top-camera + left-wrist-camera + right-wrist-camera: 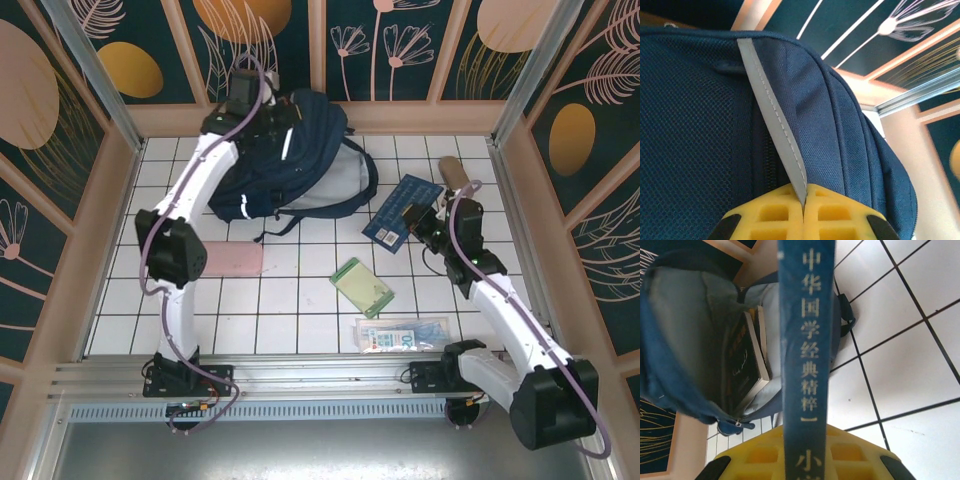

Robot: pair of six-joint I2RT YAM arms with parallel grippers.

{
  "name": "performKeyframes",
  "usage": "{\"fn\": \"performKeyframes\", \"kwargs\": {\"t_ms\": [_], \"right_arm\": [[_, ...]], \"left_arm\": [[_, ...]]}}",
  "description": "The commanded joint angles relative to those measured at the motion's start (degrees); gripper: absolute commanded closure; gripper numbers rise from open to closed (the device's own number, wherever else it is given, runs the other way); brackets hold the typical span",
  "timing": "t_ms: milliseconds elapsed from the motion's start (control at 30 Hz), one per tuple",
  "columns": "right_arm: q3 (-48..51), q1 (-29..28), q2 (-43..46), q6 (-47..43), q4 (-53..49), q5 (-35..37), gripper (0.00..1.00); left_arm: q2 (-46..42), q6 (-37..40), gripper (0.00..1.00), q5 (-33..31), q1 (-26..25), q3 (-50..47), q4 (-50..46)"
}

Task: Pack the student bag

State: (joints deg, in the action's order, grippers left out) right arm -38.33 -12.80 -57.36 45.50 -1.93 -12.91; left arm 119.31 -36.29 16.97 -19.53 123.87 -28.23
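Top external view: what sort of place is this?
Probably a purpose-built robot test booth, not a real room: a white tiled table fenced by metal framing and flower-printed panels, with two robot arms bolted at its near edge and a student bag lying on it.

tiled table (300,310) | student bag (290,150) | pink pouch (232,262) | green card (362,287) | clear packet (403,334)

The top camera looks down from high up on the whole tiled table (300,300). The left wrist camera sits very close to the student bag (700,125). The right wrist camera looks past a blue book (807,340) into the same bag.
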Motion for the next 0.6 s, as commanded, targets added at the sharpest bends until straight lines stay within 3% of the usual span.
{"fn": "performKeyframes", "kwargs": {"t_ms": [0,200,333,567], "right_arm": [[-3.6,1.0,-2.5,0.1,8.7,-3.4,1.00],[-9.4,1.8,-10.5,2.6,18.1,-15.6,1.00],[-14.0,1.9,-16.4,3.3,19.6,-18.8,1.00],[-16.9,1.5,-30.8,12.3,34.1,-32.0,1.00]], "left_arm": [[-6.2,-3.1,1.00,8.4,0.6,-1.6,8.1],[-10.9,-6.4,1.00,17.4,2.5,-8.8,14.6],[-12.6,-8.5,1.00,23.1,2.8,-12.4,19.8],[-13.2,-11.6,1.00,27.6,2.7,-14.7,25.2]]}}
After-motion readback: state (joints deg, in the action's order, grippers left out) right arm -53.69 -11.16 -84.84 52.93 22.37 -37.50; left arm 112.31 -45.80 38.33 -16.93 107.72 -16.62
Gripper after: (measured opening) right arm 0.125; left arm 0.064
